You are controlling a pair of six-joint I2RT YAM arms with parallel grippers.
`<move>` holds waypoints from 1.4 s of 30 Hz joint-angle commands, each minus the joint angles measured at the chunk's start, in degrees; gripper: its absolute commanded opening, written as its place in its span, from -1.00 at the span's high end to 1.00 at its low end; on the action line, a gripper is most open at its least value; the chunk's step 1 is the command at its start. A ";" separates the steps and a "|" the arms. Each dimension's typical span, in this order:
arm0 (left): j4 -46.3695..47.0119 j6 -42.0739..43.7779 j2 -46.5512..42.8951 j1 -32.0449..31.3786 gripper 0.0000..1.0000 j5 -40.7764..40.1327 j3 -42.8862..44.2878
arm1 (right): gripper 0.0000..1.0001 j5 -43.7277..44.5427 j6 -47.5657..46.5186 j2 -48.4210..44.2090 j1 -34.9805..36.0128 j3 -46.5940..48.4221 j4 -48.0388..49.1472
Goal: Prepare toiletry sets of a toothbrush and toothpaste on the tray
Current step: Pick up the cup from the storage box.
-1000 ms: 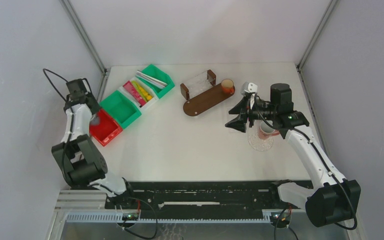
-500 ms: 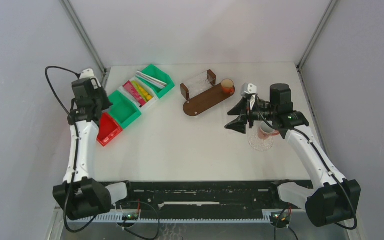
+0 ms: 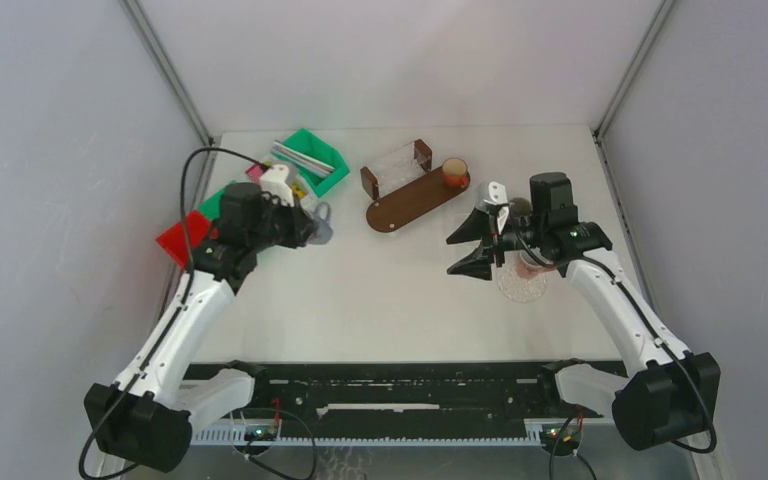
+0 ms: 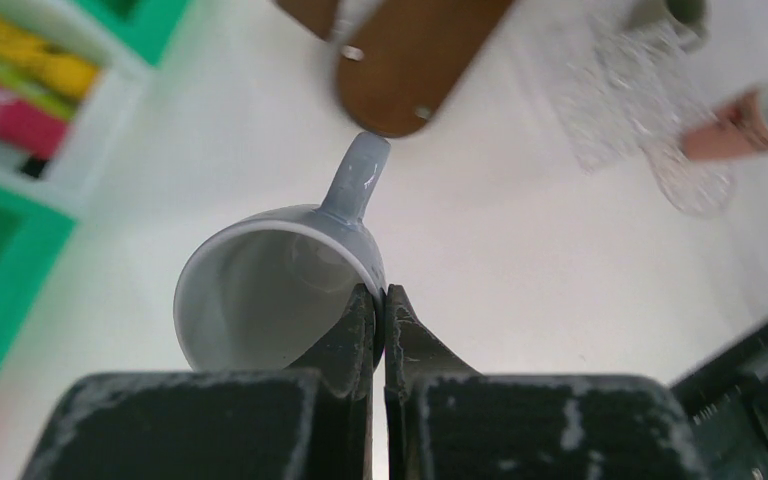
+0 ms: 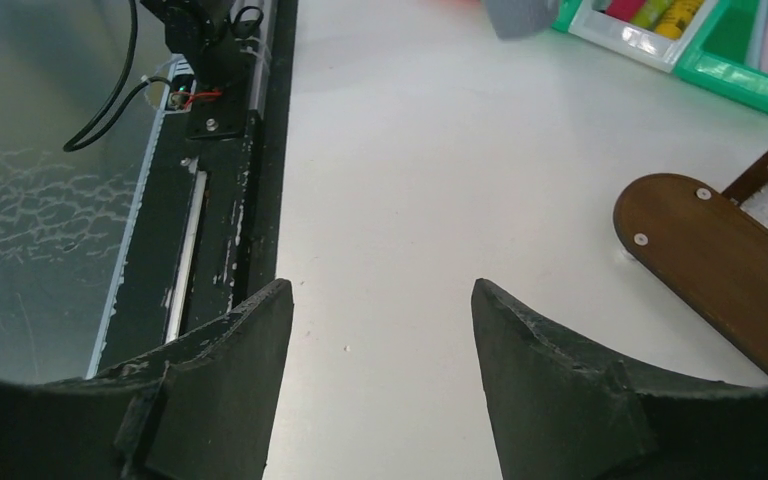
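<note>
Pinching the rim of a grey ceramic mug (image 4: 260,290), the left claw (image 4: 381,300) is clenched on it over the white desk (image 3: 360,290) at ten o'clock, near the green plastic bins (image 3: 322,152). The right claw (image 5: 380,290) hangs spread and empty at three o'clock, near a pink cup (image 3: 532,262). A brown oval wooden tray (image 3: 410,207) at twelve o'clock carries an orange cup (image 3: 454,173).

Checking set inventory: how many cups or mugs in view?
4: grey mug in left fingers, orange cup on wooden tray, pink cup at glass coaster, brown-grey mug beyond. More may be hidden.
</note>
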 commanded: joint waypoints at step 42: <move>23.74 1.48 10.32 -41.33 0.99 2.74 -1.67 | -0.34 5.44 -27.47 8.87 9.71 -0.17 -10.25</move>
